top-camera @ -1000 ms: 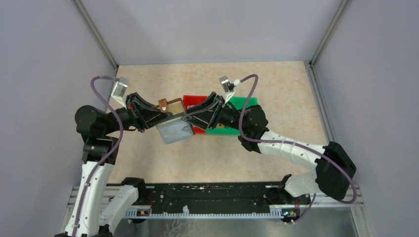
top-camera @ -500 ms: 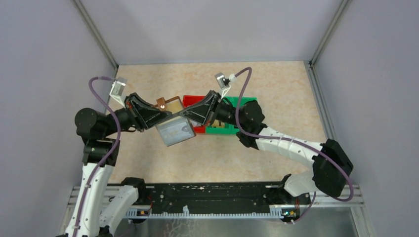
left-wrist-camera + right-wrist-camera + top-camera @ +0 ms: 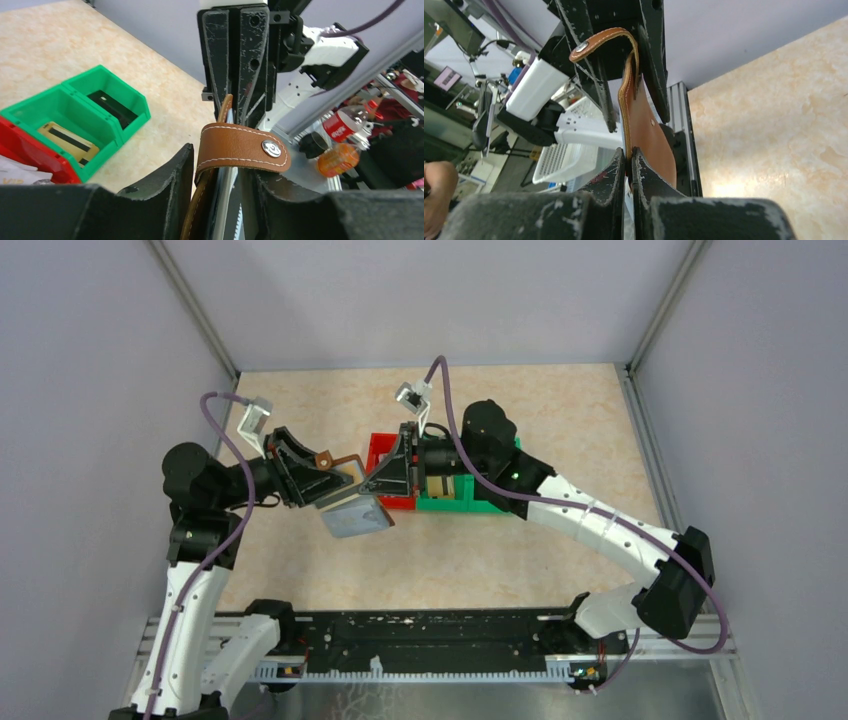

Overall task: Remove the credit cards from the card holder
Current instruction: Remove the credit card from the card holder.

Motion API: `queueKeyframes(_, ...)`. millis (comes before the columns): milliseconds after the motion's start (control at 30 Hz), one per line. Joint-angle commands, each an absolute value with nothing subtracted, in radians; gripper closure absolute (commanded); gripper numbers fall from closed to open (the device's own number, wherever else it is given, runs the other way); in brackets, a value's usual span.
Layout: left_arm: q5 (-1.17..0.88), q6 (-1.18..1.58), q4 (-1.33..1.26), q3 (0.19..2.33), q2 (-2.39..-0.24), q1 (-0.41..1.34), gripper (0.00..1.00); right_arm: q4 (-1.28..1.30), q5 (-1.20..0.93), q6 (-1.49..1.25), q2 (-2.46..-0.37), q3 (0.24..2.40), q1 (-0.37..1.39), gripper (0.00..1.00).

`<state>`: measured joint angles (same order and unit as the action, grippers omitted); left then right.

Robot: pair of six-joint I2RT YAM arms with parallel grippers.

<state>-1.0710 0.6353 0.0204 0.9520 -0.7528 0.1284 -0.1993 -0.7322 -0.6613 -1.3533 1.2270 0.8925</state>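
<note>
One card holder [image 3: 352, 518]; two credit cards [image 3: 68, 140]; one red bin [image 3: 383, 452].

Plain grey-purple walls [image 3: 420, 290] stand around three sides of the tan, cloudy-looking worktop [image 3: 580, 410]. Thin metal posts [image 3: 194, 305] run up the upper left and upper right corners.

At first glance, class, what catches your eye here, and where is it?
In the middle, a brown leather card holder hangs in the air between two hands: the right hand pinches its edge, and the left hand stands open around it. Beside them a green bin holds a gold card, next to a red bin.
</note>
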Motion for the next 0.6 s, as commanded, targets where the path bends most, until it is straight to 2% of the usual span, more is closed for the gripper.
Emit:
queueKeyframes(0, -1.213, 0.698, -0.098, 0.951, -0.751, 0.133, 0.53, -0.131, -0.821, -0.623, -1.357, 1.313, 0.876, 1.00)
queueKeyframes(100, -1.251, 0.736, -0.154, 0.940, -0.743, 0.133, 0.44, -0.209, -0.844, -0.693, -1.357, 1.303, 0.849, 1.00)
queueKeyframes(200, -1.216, 0.672, -0.104, 0.965, -0.739, 0.133, 0.46, -0.184, -0.860, -0.691, -1.360, 1.318, 0.834, 1.00)
queueKeyframes(367, -1.110, 0.330, 0.168, 1.076, -0.743, 0.133, 0.46, 0.040, -0.856, -0.559, -1.371, 1.401, 0.832, 1.00)
queueKeyframes(567, -1.167, 0.141, 0.312, 1.106, -0.759, 0.133, 0.45, 0.208, -0.876, -0.454, -1.393, 1.481, 0.832, 1.00)
